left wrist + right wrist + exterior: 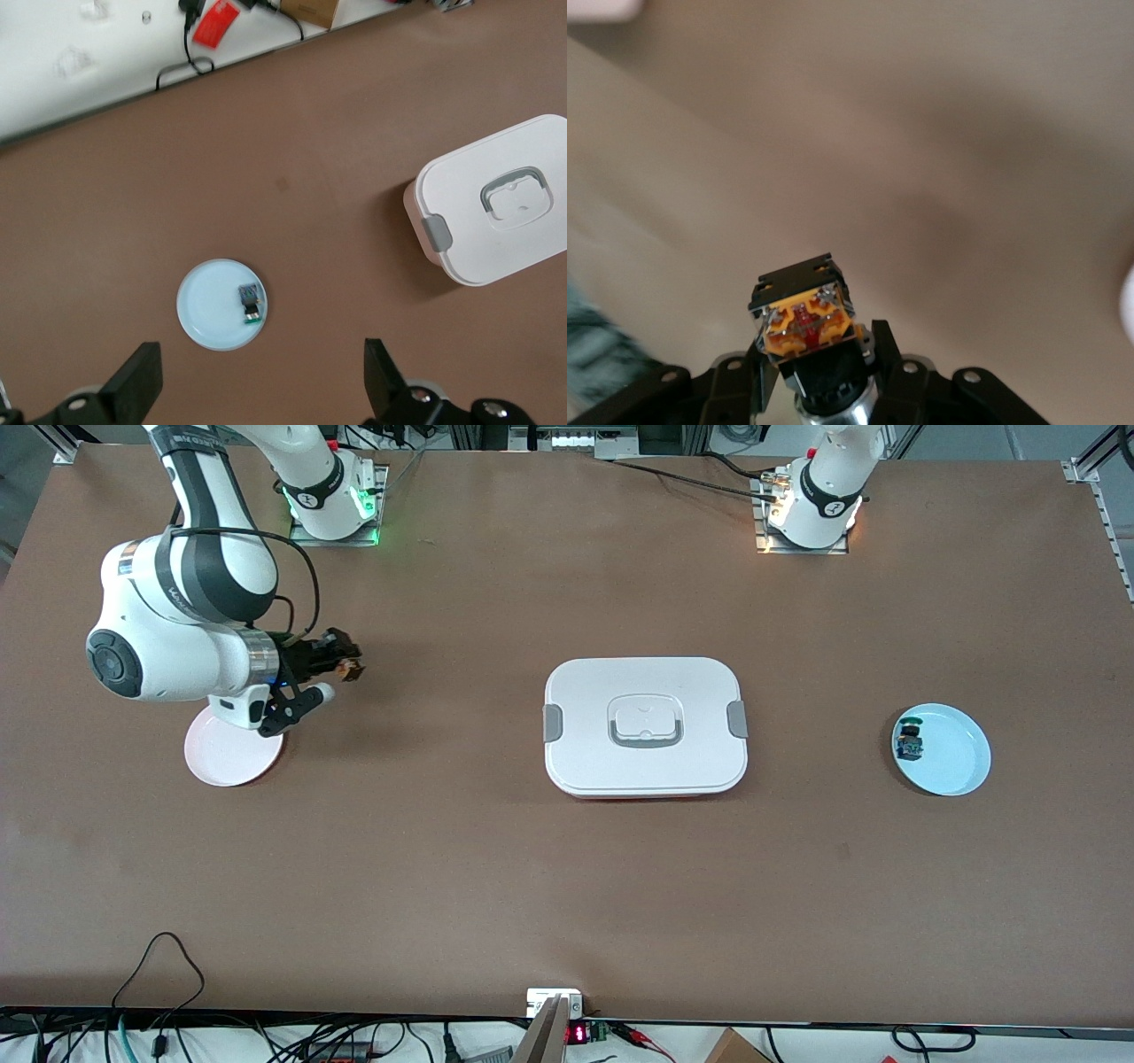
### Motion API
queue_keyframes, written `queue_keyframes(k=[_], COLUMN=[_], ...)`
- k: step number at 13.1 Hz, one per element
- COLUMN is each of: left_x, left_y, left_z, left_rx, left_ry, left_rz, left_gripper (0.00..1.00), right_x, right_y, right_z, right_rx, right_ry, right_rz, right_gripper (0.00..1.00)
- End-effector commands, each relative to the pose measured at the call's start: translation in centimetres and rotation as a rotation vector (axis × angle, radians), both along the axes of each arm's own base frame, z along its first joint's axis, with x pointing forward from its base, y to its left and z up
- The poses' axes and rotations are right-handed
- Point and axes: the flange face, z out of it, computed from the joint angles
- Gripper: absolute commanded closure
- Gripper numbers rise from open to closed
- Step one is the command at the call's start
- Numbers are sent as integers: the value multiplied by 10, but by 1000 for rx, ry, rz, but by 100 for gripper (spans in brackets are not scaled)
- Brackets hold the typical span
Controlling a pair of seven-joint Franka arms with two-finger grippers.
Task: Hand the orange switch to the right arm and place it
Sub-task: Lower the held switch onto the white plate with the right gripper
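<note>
The left gripper (257, 390) is cut off by the left wrist view's edge (only two finger tips show). The white plate (232, 753) is partly hidden under the right arm (177, 629). The right wrist view's background is blurred.

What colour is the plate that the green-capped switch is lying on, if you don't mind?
Pale blue plate; the front view shows it best.

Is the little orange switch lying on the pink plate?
No, the right gripper holds the orange switch in the air beside the pink plate.
</note>
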Motion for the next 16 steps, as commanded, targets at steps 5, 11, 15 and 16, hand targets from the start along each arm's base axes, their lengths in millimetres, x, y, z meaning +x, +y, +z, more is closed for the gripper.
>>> queue_keyframes(k=[5, 11, 15, 16], left_x=[-27, -21, -11, -10], left_y=[-53, -65, -64, -65], left_z=[-122, -127, -127, -129], left_rx=[144, 130, 112, 110], left_ry=[77, 105, 115, 116], left_rz=[179, 222, 212, 206], left_gripper=[0, 0, 0, 0], right_x=[17, 13, 2, 1], right_y=[-79, -152, -179, -179], right_z=[2, -40, -76, -85], right_rx=[-141, -138, -132, -129], right_ry=[-164, -238, -330, -345], right_rz=[460, 763, 879, 891], right_gripper=[100, 100, 100, 100])
